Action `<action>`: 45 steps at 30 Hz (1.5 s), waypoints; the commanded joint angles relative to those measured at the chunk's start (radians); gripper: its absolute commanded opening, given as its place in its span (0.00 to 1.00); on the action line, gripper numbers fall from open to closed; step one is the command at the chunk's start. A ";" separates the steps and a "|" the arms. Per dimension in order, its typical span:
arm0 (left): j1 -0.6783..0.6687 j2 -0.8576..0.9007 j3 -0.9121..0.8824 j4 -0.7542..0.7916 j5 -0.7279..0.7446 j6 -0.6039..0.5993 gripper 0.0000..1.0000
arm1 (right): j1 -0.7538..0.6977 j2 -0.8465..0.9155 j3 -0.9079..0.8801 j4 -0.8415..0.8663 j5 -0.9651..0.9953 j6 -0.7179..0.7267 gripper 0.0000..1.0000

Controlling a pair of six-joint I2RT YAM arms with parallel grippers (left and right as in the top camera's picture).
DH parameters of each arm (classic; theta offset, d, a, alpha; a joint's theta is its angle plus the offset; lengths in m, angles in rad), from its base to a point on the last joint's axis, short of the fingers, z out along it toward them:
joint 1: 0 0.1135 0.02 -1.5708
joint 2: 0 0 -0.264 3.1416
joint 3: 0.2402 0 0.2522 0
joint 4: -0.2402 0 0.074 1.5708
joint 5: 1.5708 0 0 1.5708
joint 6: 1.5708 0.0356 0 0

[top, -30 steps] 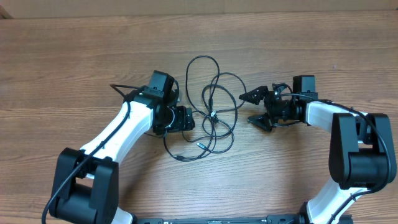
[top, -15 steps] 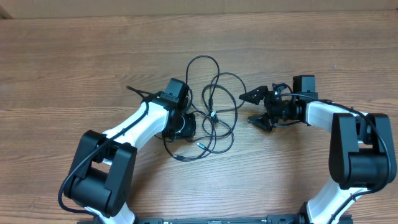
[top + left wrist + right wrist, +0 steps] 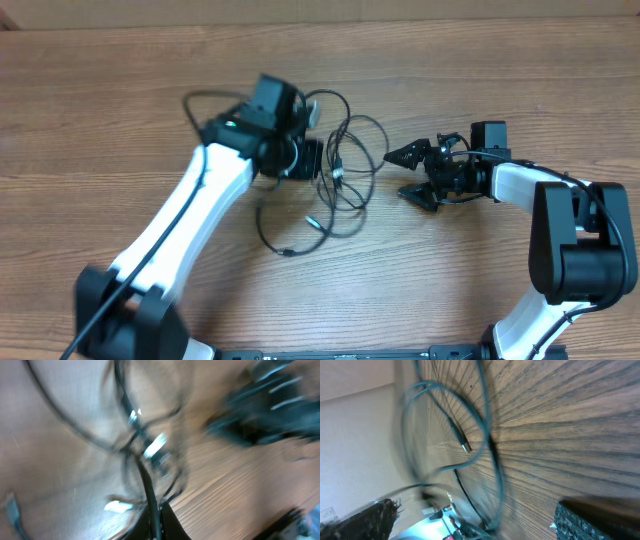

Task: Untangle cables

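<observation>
The cables (image 3: 345,185) are thin black cords in a tangle of loops at mid-table, one loose end (image 3: 287,252) trailing toward the near edge. My left gripper (image 3: 318,160) is at the tangle's upper left, shut on one cord. In the blurred left wrist view that black cord (image 3: 146,480) runs up from between the closed jaws of the left gripper (image 3: 157,522), past silver-tipped plugs (image 3: 155,446). My right gripper (image 3: 398,174) stands open just right of the tangle, holding nothing. The right wrist view shows cable loops (image 3: 487,435) ahead of the right gripper's spread fingers (image 3: 600,520).
Bare wooden table (image 3: 120,100) lies all around the tangle. The right arm's white forearm (image 3: 520,185) lies at the right, and the left arm's white forearm (image 3: 190,220) crosses diagonally from the near left. A thicker black cord (image 3: 195,100) arcs off the left wrist.
The left gripper shut on a cord and swung toward the far side of the table, pulling the tangle's left part with it. The right arm stayed still and open.
</observation>
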 commanded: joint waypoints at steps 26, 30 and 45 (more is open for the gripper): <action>0.005 -0.301 0.319 -0.079 -0.349 0.128 0.04 | 0.026 0.059 -0.051 -0.021 -0.018 -0.314 1.00; 0.005 -0.314 0.320 -0.045 -0.417 0.117 0.04 | 0.026 0.059 -0.051 -0.020 -0.005 -0.313 1.00; 0.005 -0.575 0.320 0.381 -0.385 0.055 0.04 | 0.026 0.059 -0.051 -0.017 -0.002 -0.313 1.00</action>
